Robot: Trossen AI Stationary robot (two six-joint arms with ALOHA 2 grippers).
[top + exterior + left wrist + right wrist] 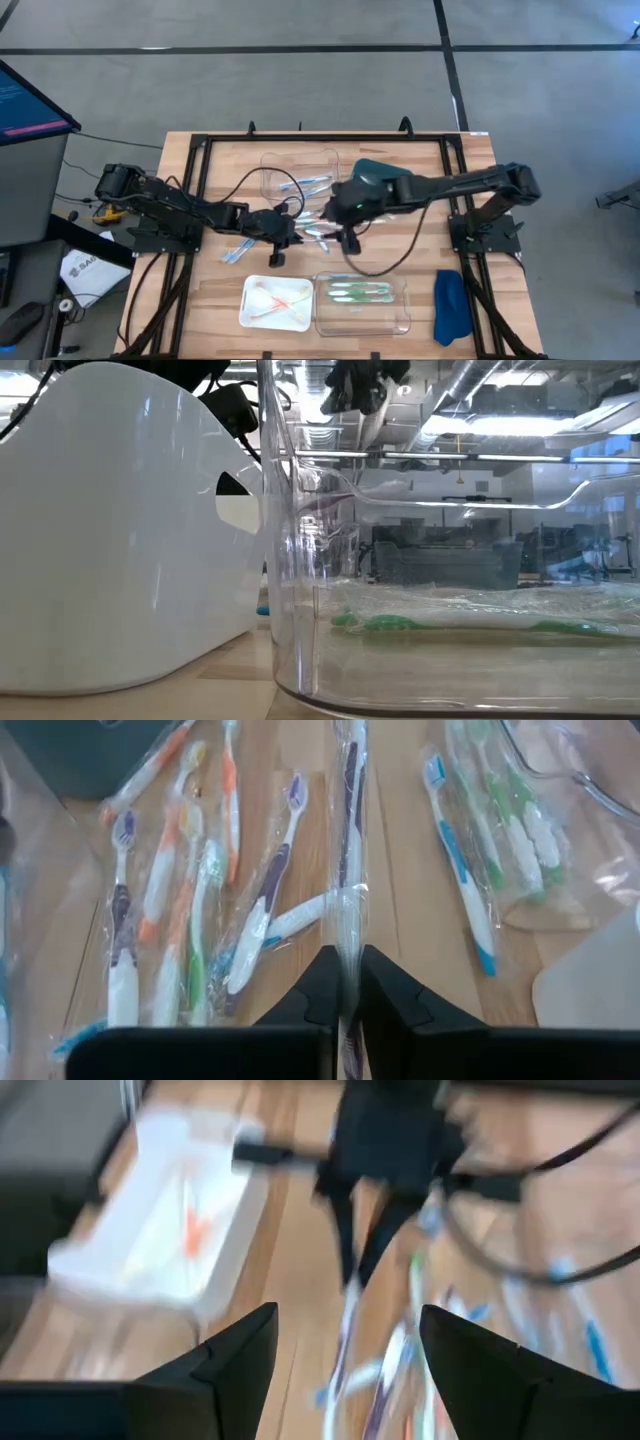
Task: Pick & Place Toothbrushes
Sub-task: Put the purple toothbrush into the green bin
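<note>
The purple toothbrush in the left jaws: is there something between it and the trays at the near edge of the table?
Yes, there is. The left gripper is shut on the wrapped purple toothbrush. Between it and the white tray and the clear tray lies a wrapped blue-and-white toothbrush. The open right gripper hangs close beside it.

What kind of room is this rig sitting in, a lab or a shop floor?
Most likely an open lab or workshop. The low view shows exposed ceiling ducts and strip lights over rows of workstations. From above, the wooden table stands on a grey concrete floor.
</note>
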